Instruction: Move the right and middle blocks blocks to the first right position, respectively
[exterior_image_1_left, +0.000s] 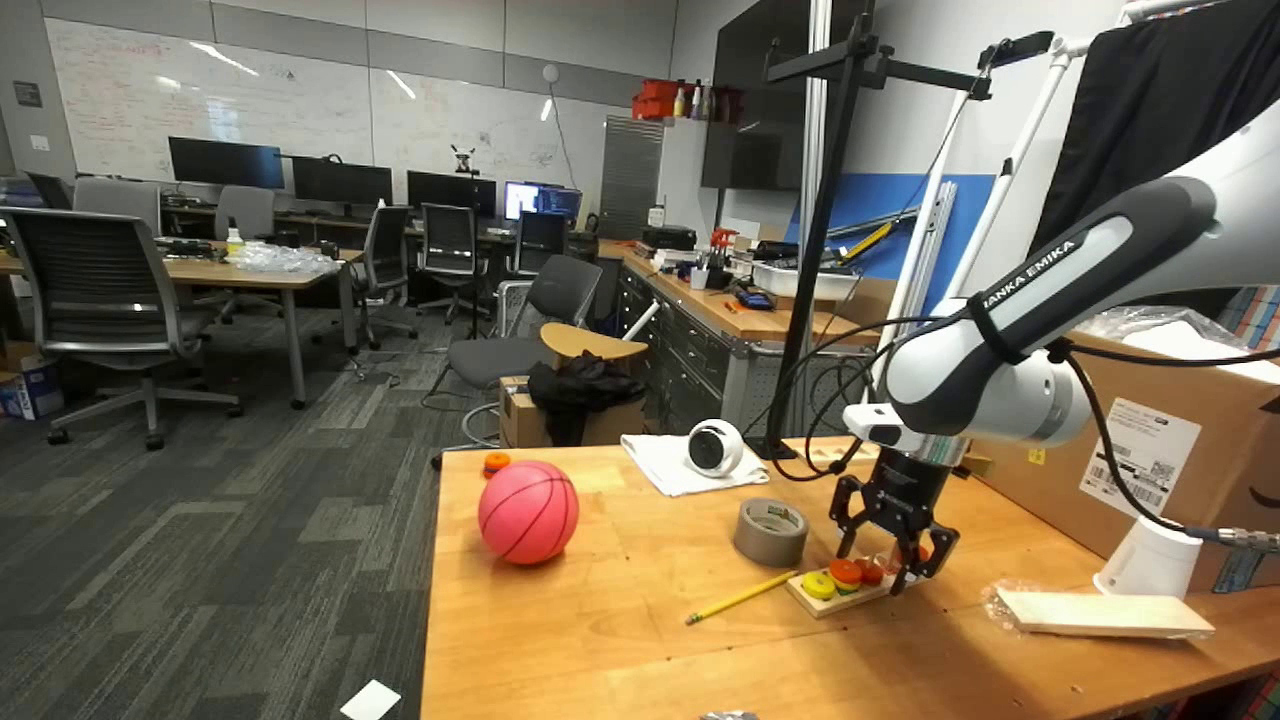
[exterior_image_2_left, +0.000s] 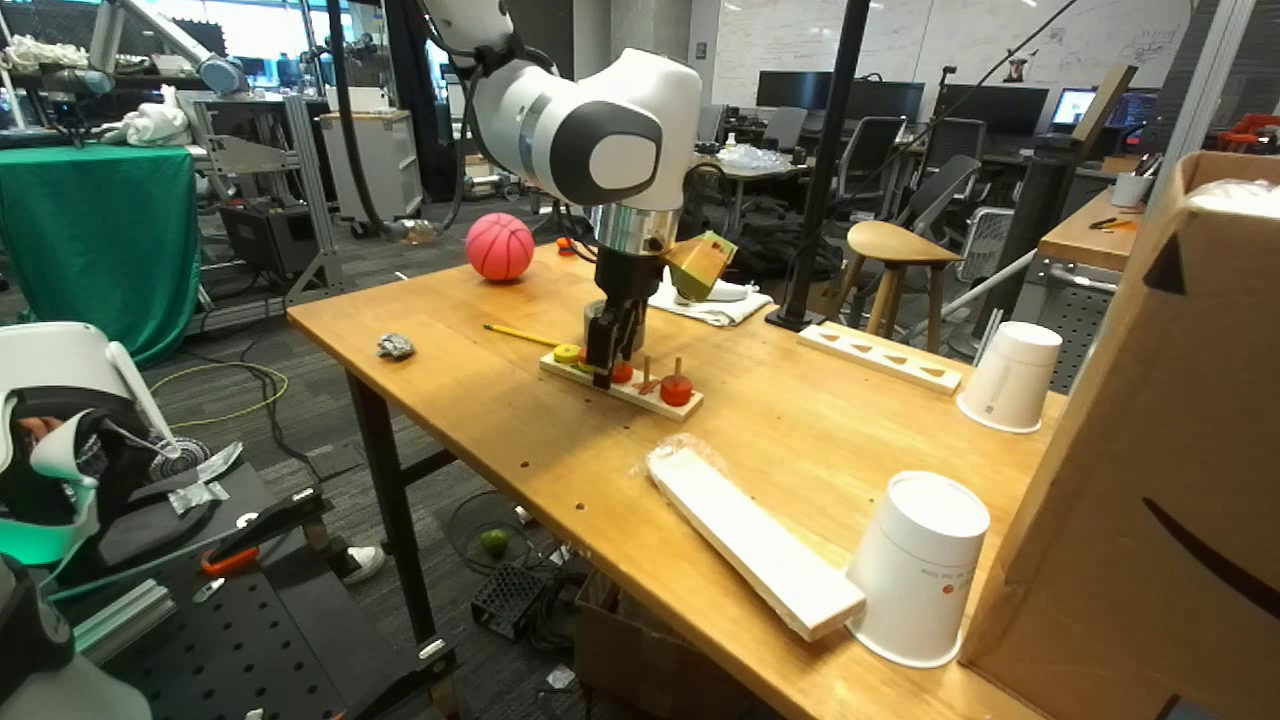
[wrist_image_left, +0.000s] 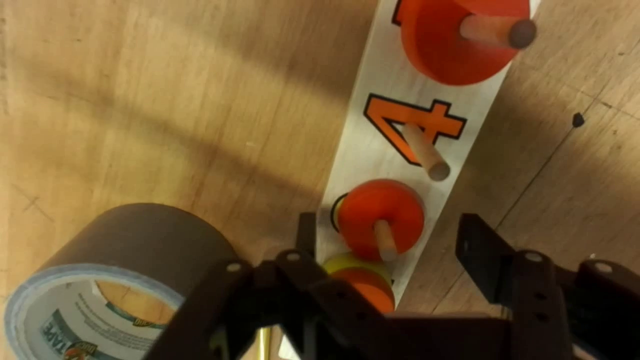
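Observation:
Several small disc blocks sit on the pegs of a narrow wooden board (wrist_image_left: 360, 165). In the wrist view, a red block (wrist_image_left: 367, 207) is on the middle peg, and the peg at the printed 4 is bare. A larger red block or stack (wrist_image_left: 440, 62) fills the end peg. On the middle block's other side, an orange block (wrist_image_left: 372, 287) tops a yellow one (wrist_image_left: 352, 262), partly covered by my finger. My gripper (wrist_image_left: 390, 237) stands open around the middle red block, a finger at each side of the board, and grips nothing. In an exterior view my gripper (exterior_image_1_left: 872, 565) is low over the board.
Close beside the board stands a roll of tape (exterior_image_1_left: 771, 533), with a pencil (exterior_image_1_left: 740, 598) at its end. The pink ball (exterior_image_1_left: 528, 512) is farther off. A wrapped wooden bar (exterior_image_2_left: 755, 540) and white cups (exterior_image_2_left: 920, 570) lie toward the large cardboard box (exterior_image_2_left: 1140, 480).

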